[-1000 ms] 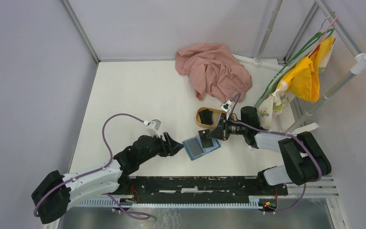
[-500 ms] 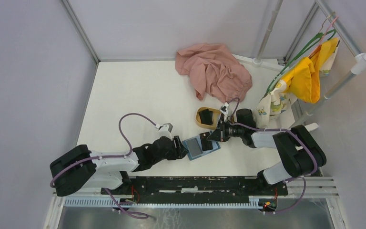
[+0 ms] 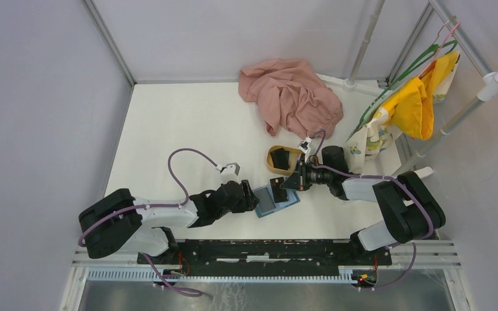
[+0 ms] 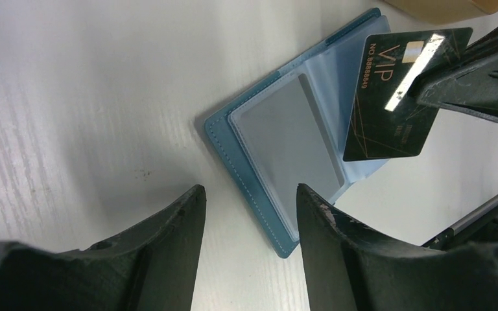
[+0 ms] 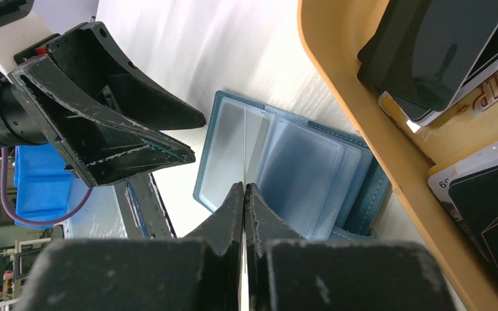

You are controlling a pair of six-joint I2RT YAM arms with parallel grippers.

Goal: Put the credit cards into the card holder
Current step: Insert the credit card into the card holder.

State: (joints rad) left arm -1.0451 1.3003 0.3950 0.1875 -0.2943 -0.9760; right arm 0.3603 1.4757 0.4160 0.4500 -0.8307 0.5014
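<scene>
The teal-blue card holder lies open on the table, its clear sleeves facing up; it also shows in the left wrist view and the right wrist view. My right gripper is shut on a black credit card, held tilted over the holder's right half. In the right wrist view the card shows edge-on between the shut fingers. My left gripper is open and empty at the holder's left edge, one finger over its near corner. More black cards lie in the tan tray.
The oval tan wooden tray sits just behind the holder, close to my right wrist. A pink cloth lies at the back. A rack with yellow clothes stands at the right.
My left arm has lowered its open gripper at the holder's left edge. My right gripper has stayed almost still with the card over the holder.
</scene>
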